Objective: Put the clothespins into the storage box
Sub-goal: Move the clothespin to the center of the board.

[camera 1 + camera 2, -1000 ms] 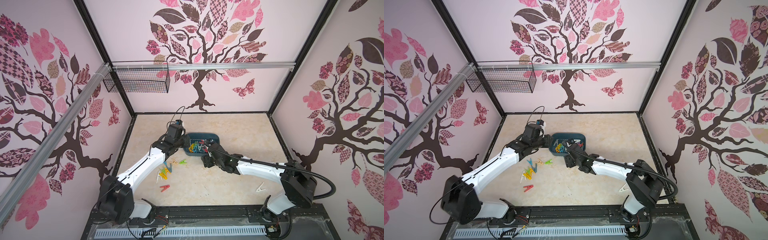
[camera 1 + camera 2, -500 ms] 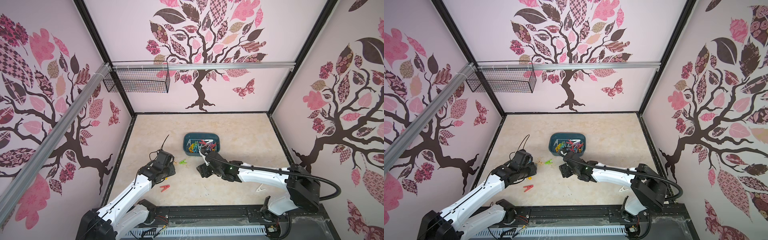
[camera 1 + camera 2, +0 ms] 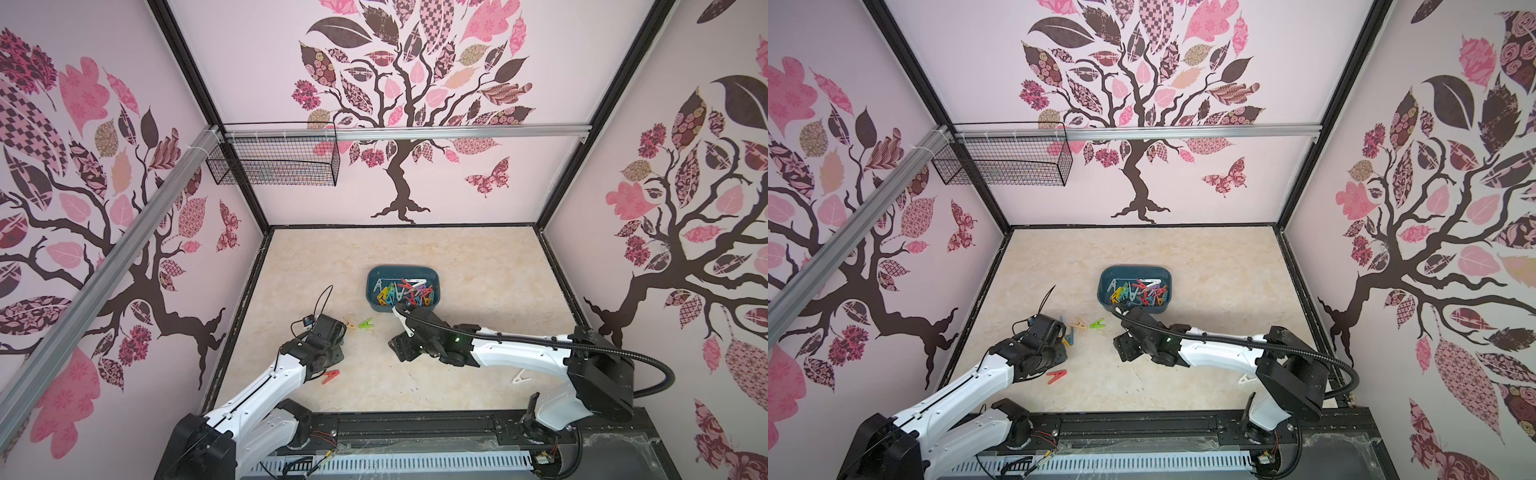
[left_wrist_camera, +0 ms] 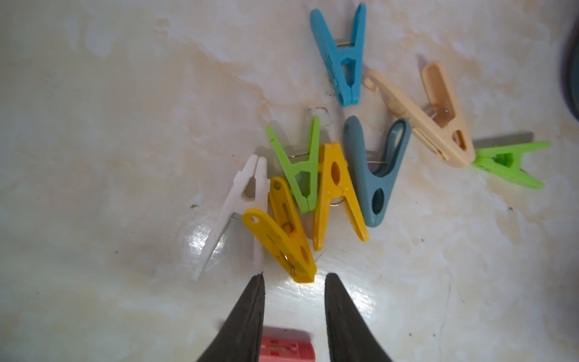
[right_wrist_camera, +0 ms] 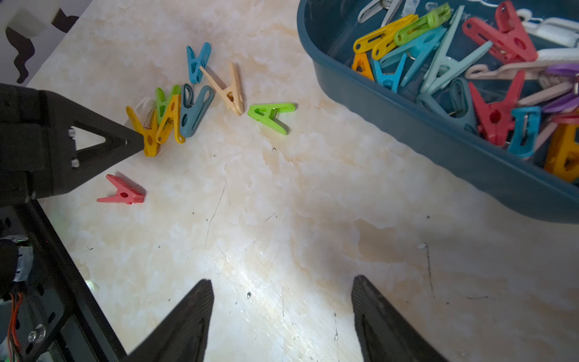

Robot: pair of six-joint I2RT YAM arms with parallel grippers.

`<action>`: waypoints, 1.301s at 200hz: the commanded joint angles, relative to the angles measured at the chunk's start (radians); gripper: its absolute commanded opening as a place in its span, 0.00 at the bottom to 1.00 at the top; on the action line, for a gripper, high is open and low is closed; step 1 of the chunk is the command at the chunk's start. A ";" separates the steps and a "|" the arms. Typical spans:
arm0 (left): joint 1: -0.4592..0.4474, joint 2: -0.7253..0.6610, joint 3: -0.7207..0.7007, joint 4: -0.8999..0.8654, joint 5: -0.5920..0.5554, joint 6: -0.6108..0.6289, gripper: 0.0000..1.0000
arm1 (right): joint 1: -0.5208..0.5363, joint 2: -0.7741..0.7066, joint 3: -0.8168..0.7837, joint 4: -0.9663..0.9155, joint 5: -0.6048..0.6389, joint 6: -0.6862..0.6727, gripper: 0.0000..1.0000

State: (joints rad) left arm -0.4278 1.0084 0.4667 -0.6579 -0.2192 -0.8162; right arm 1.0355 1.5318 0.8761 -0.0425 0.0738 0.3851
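So the left fingers (image 4: 247, 313) hover low, slightly apart at a yellow clothespin (image 4: 282, 238); right fingers (image 5: 188, 319) wide, empty. Stray white clothespin (image 3: 521, 378): top views only.

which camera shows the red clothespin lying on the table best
The right wrist view: the red clothespin lies whole, close and unobstructed. The left wrist view catches only one end of it at the frame edge. In both top views it is whole but tiny.

There goes left gripper (image 4: 293, 277): off box (image 3: 384, 273) left edge, back down over loose pegs (image 4: 322, 213), near left. And right gripper (image 5: 282, 282) drawn slightly nearer, away from box front.
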 commanded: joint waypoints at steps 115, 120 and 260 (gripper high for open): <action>0.138 0.160 -0.030 0.192 0.176 0.096 0.27 | 0.001 0.021 0.003 0.004 -0.021 0.021 0.74; 0.137 0.167 -0.031 0.200 0.191 0.098 0.26 | 0.002 0.019 0.002 0.004 -0.015 0.021 0.74; -0.355 0.267 0.221 0.139 0.164 0.174 0.31 | -0.074 -0.053 -0.055 -0.015 -0.008 0.039 0.75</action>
State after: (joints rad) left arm -0.7696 1.2789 0.6174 -0.4507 -0.0044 -0.6960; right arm 0.9756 1.5253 0.8349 -0.0406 0.0746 0.4057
